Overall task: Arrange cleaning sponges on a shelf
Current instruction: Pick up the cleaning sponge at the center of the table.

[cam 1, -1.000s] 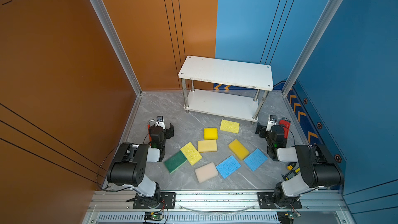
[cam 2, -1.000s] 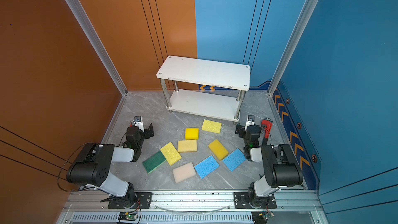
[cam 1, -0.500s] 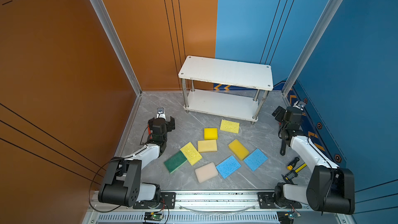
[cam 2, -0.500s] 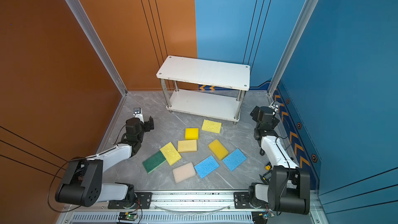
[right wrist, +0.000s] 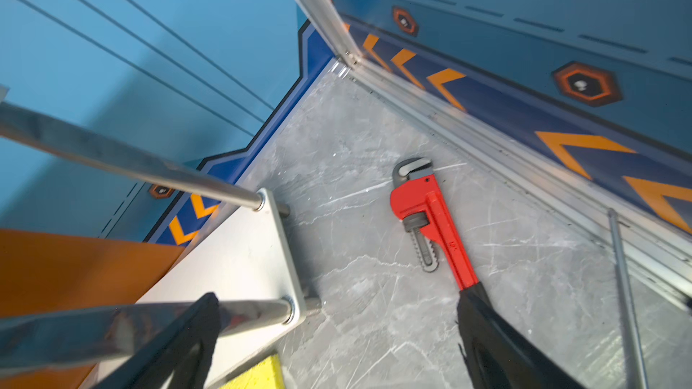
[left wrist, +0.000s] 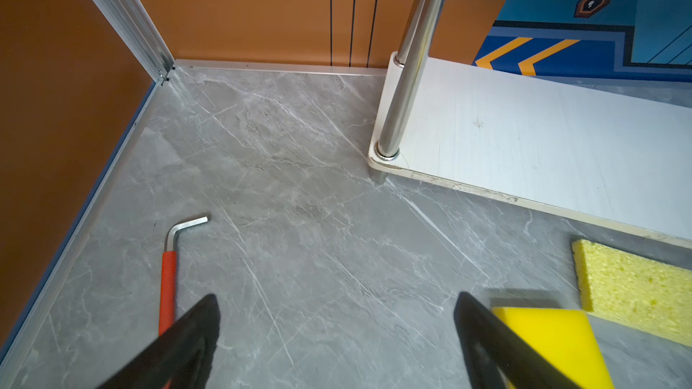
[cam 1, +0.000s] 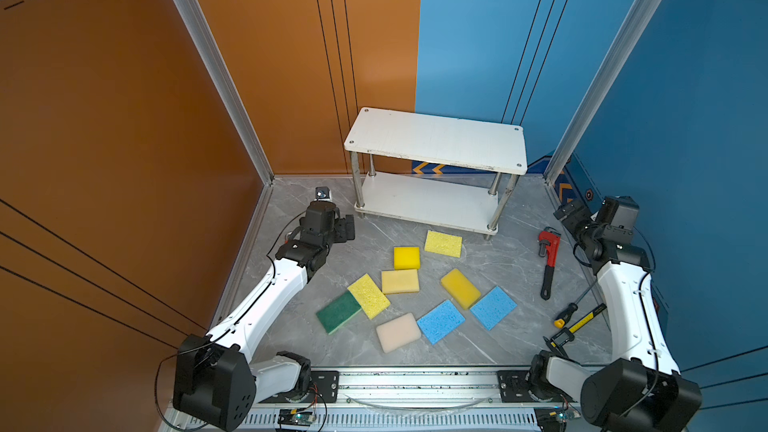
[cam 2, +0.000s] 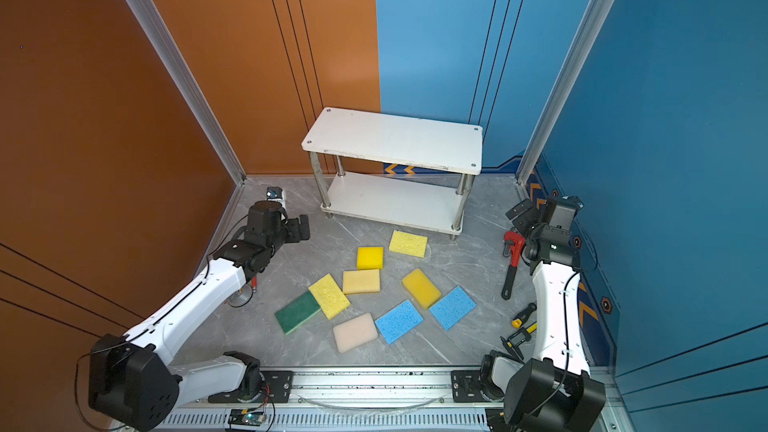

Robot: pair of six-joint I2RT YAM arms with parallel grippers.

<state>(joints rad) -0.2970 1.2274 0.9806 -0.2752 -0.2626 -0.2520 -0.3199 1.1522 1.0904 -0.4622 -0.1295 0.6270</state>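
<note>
Both arms have stretched out from their folded pose by the front rail, while the sponges lie where they were. The left claw [left wrist: 337,306] hangs wide and empty over the grey marble-patterned table [left wrist: 299,181], near the front left chrome post of the white two-board shelf [cam 1: 436,141]. A red-handled steel hex key [left wrist: 168,275] lies beside one finger. Past the other finger are a thick bright-yellow foam sponge [left wrist: 561,338] and a thin porous pale-yellow sponge [left wrist: 633,286], the latter just in front of the lower board.

The right claw [right wrist: 337,304], also wide and holding nothing, hangs by the shelf's right end, near the head of a red metal pipe wrench [right wrist: 430,211]. The yellow corner at the edge of that blurred view is probably the same porous sponge.

All nine sponges lie flat on the table in front of the shelf. Among them, a second porous yellow sponge [cam 1: 368,296] touches a dark green scouring sponge [cam 1: 338,312]. A pinkish-beige sponge [cam 1: 398,332] sits just beside a thin blue sponge [cam 1: 441,321].
</note>
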